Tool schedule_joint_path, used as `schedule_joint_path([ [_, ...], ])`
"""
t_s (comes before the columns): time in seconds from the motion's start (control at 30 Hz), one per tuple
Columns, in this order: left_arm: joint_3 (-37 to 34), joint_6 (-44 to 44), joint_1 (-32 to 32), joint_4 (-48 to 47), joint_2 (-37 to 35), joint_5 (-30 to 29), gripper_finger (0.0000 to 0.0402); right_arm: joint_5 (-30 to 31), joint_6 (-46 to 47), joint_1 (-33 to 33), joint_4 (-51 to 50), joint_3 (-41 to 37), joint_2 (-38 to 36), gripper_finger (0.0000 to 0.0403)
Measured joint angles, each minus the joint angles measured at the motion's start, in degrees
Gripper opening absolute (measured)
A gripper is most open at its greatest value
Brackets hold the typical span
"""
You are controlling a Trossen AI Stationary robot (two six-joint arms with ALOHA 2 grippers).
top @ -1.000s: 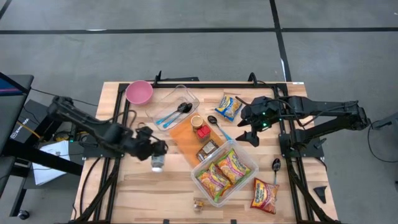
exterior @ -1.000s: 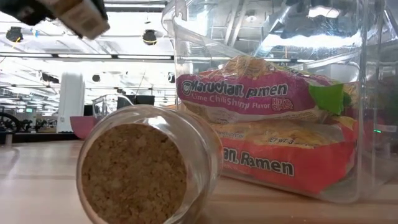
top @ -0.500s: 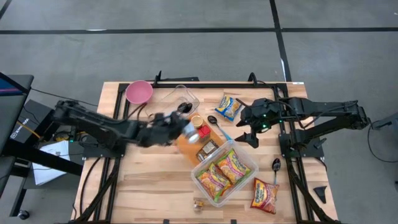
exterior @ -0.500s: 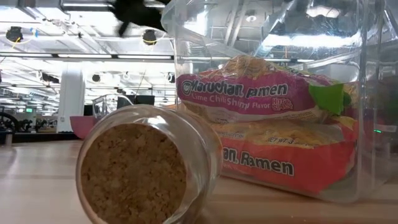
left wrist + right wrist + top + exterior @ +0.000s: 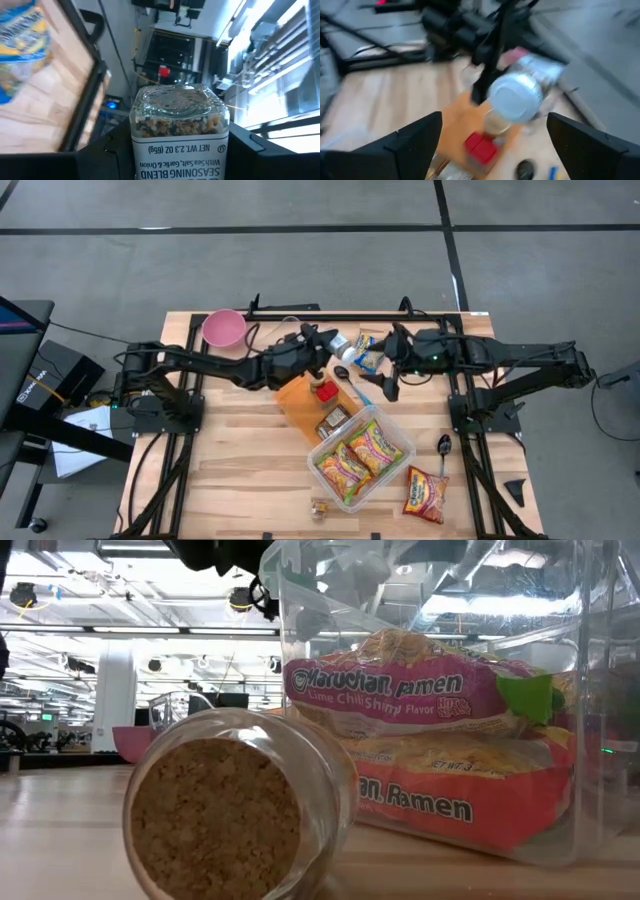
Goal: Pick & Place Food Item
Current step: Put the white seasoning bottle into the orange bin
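The left gripper [image 5: 322, 343] is clamped on a clear glass seasoning-blend jar [image 5: 338, 346], held aloft near the table's far edge. The right gripper [image 5: 385, 373] faces it with fingers spread wide and empty, apparently for a handover. Picking looks done; placing remains.

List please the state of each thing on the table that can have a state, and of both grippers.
Left gripper: shut on the seasoning jar, raised above the table.
Right gripper: open, empty, facing the jar.
Clear tub: no lid, two ramen packets inside.
Cork jar: lying on its side, corked.
Pink bowl: upright, empty.
Orange board: flat, a red item on it.
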Motion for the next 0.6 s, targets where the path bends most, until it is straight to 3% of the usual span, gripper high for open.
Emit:
schedule_joint_path([
  [0.2, 1.62, 2.02, 0.20, -0.02, -0.50, -1.75, 0.0209, 9.96, -4.26, -0.02, 4.87, 0.02, 1.00, 0.0356],
  [0.4, 4.10, 1.97, 0.53, -0.03, -0.75, -3.64, 0.0193, 12.87, -8.22, 0.36, 8.35, -0.02, 3.14, 0.0356],
  [0.6, 4.90, 2.30, 0.96, -2.76, -0.75, -2.87, 0.0209, 16.87, -14.07, 1.96, 11.49, 0.04, 7.00, 0.0356],
])
